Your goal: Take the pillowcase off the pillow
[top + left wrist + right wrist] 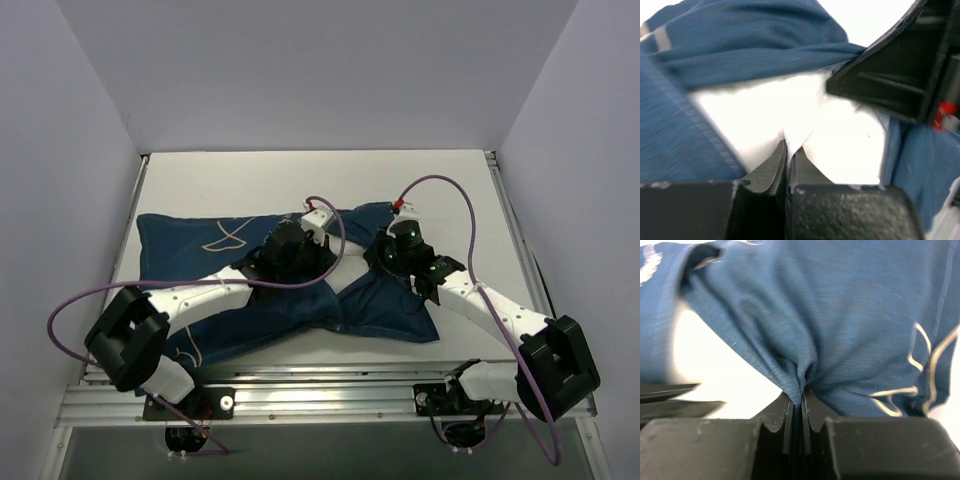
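Note:
The navy pillowcase [200, 245] with white line drawings lies across the table, bunched in the middle between both arms. My left gripper [789, 145] is shut on a pinch of the white pillow [765, 110], which shows through the pillowcase [740, 45] opening. My right gripper [802, 397] is shut on a fold of pillowcase [840, 315] cloth, with white pillow [715, 370] showing to its left. From above, the left gripper [322, 228] and the right gripper [380, 250] sit close together at the case's far middle. The cover and the arms hide almost all of the pillow there.
The white table [300, 180] is enclosed by pale walls at the left, back and right. A metal rail [330, 395] runs along the near edge by the arm bases. Purple cables [455, 200] loop over both arms. The right gripper's black body [900, 65] crowds the left wrist view.

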